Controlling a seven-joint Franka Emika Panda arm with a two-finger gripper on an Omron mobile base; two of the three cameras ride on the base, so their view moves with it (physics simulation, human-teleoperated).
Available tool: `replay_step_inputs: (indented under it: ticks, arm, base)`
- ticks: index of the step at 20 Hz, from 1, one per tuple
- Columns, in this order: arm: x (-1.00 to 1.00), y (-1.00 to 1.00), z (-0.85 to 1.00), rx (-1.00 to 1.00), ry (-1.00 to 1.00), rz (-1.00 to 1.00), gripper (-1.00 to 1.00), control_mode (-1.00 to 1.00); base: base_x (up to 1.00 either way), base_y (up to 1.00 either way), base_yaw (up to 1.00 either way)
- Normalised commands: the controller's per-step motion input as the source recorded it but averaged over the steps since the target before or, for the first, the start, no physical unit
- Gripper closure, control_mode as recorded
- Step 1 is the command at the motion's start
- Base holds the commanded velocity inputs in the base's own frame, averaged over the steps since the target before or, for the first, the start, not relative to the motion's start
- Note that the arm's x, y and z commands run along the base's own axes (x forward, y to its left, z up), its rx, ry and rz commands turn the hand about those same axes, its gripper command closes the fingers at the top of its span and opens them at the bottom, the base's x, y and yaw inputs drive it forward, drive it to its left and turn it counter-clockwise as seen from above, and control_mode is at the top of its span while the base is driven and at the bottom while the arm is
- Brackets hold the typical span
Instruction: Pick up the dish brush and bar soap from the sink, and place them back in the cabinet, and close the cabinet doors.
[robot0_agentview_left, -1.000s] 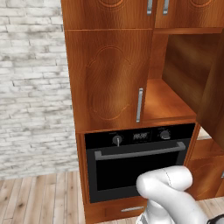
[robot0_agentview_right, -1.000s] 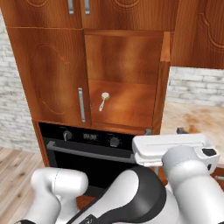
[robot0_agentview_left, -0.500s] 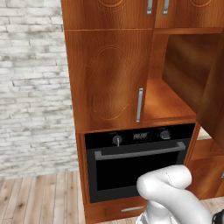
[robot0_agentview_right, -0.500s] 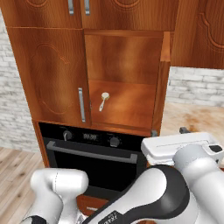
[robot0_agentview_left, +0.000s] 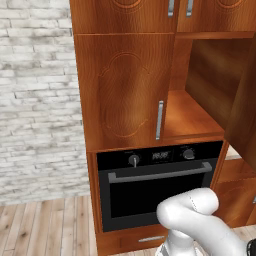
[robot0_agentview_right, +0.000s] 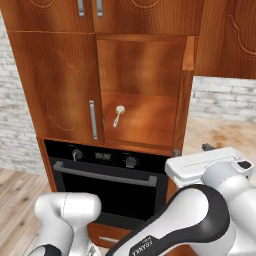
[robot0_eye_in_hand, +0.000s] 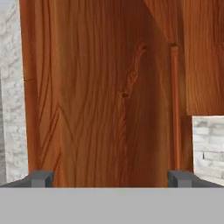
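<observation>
The tool (robot0_eye_in_hand: 111, 179) is spread wide and holds nothing, facing brown wood. The dish brush (robot0_agentview_right: 118, 114) lies on the shelf inside the cabinet (robot0_agentview_right: 145, 75), above the black oven (robot0_agentview_right: 105, 187).

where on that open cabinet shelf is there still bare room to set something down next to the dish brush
The shelf is bare to the right of the dish brush, up to the cabinet's right side wall, and along its front edge above the oven. The brush lies near the closed left door, so that corner is tightest.
</observation>
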Motion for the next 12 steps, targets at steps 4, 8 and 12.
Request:
replay_step_inputs:
  ticks: [4,8,12]
  arm:
    - [0.5,0.0,-0.21,0.0,0.0,0.12,-1.0,-1.0]
    - [0.55,0.0,-0.27,0.0,0.0,0.14,-1.0,-1.0]
    - [0.6,0.0,-0.3,0.0,0.0,0.17,-1.0,-1.0]
  base:
    - [0.0,0.0,0.0]
    - [0.0,0.0,0.0]
    - [0.0,0.0,0.0]
